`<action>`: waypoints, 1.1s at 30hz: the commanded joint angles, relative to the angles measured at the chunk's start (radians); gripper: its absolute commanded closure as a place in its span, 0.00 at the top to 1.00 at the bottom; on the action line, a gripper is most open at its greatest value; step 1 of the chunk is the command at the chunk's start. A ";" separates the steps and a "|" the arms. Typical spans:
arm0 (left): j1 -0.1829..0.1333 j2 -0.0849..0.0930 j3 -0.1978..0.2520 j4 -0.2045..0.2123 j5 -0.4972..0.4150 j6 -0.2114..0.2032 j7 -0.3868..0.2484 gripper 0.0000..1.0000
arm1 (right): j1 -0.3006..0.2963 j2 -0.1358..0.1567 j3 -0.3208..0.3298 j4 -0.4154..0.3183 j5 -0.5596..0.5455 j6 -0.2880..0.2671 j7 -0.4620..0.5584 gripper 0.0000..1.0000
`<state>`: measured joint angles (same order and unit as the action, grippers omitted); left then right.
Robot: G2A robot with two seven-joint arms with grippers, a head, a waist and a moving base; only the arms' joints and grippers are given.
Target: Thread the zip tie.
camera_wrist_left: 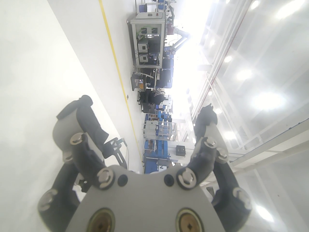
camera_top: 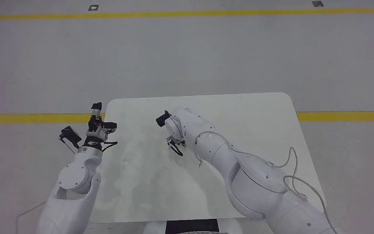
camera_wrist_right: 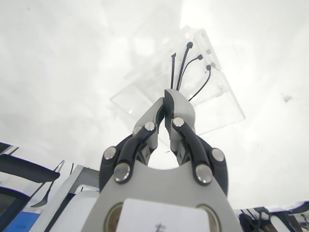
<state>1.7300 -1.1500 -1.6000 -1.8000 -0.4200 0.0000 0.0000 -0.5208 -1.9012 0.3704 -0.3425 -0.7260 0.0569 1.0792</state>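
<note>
Several black zip ties lie fanned in a clear plastic holder on the white table, their heads pointing away from my right gripper. My right gripper is shut at their tail ends, which converge and vanish behind its fingertips; which tie is pinched is hidden. From above, the right gripper sits over the table's middle left. My left gripper is open with nothing between its fingers. It is held at the table's left edge and is tipped up toward the room.
The white table has rounded corners, and its far and right parts are bare. Yellow floor lines run past it on both sides. Machinery and racks stand far off in the room.
</note>
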 commanded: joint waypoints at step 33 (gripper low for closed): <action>0.000 0.000 0.000 0.000 0.000 0.000 0.000 1.00 | -0.022 0.026 0.080 -0.045 -0.039 0.122 -0.045 0.20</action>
<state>1.7300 -1.1500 -1.6000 -1.8000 -0.4200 0.0000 0.0000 -0.5416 -1.8753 0.4476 -0.3855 -0.7643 0.1709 1.0344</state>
